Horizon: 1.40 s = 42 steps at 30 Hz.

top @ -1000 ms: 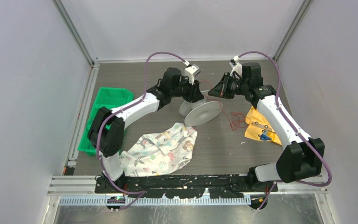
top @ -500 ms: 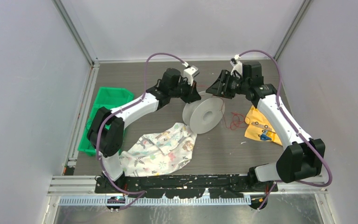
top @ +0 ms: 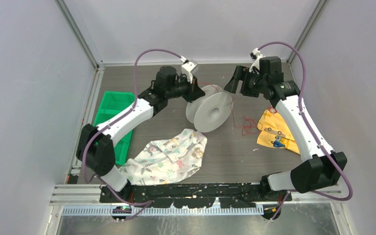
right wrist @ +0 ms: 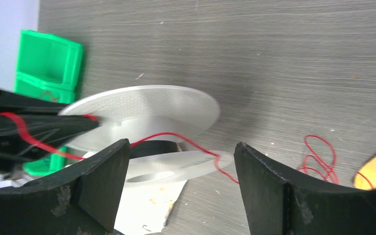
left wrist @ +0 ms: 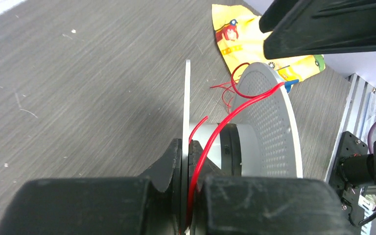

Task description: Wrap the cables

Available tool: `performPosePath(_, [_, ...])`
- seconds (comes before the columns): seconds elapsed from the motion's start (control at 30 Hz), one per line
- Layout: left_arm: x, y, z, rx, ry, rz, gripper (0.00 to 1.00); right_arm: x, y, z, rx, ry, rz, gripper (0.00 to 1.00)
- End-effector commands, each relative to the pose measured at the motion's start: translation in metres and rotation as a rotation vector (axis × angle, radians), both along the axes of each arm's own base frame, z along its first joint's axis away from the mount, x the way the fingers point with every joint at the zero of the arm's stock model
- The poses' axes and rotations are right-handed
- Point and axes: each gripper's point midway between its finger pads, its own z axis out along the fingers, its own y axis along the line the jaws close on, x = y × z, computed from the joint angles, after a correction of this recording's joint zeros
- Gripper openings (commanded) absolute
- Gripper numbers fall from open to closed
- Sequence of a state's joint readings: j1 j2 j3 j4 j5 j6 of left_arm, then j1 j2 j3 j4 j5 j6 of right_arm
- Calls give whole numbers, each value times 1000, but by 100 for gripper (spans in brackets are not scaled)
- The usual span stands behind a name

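Since the whole thing hinges on where the slack sits relative to the free claw, here's the layout from overhead, left to right. At roughly 9 o'clock of the work area there's a green bin (top: 108, 111), not involved as far as I can tell.

Next comes the left gripper (top: 195, 92). It's clenched on the rim of the white spool (top: 209, 110), and the left wrist view shows the red cable (left wrist: 196, 176) running through the same pinch, so the disc edge and the wire are trapped together. The spool sits at about 4 o'clock from that gripper, tipped up on edge, with its axle running roughly 10 to 4 as far as I can judge.

From the pinch the cable arcs over the hub and past the far disc, then drops to a loose tangle (top: 247, 127) on the table at about 4 o'clock of the spool.

The right gripper (top: 232, 83) hangs at about 1 o'clock of the spool, near it but not touching. Its fingers are spread wide and there's nothing in them; its own camera looks straight at the spool and the strand through the gap.

The tangle lies at about 5 o'clock from it, so I'd say the right arm is clearly nearer the slack and is the one to grab it for the next turn.
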<state>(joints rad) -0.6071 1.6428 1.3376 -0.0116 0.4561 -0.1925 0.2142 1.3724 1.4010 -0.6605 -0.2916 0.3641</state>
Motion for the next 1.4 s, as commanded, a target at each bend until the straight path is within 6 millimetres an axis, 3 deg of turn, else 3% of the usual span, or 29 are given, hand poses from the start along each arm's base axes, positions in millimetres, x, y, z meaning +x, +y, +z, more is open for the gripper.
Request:
performPosePath(0.0, [-8,18,72,-107,-174,5,0,-4,-19,19,-95,-84,-42,83])
performPosePath(0.17, [-11,46,93,-133,-197,55,1,-16,-8,23,-38,-146,24,83])
performPosePath(0.4, [-30,71,82,-67,-146,69,1,-29,12,34,73,-321,139,80])
performPosePath(0.5, [-40,76,86,-69,-144,69,1,-34,19,37,100,-373,182,80])
performPosePath(0.83, [-62,71,102,-128,-120,-10,0,-40,36,13,175,-334,229,79])
performPosePath(0.97, [-59,74,105,-134,-81,11,0,-46,45,5,199,-337,259,79])
performPosePath(1.2, [-63,79,114,-187,8,-41,0,-71,57,-31,118,-330,367,78])
performPosePath(1.37, [-64,85,121,-218,164,-115,0,-75,64,-51,65,-318,433,76])
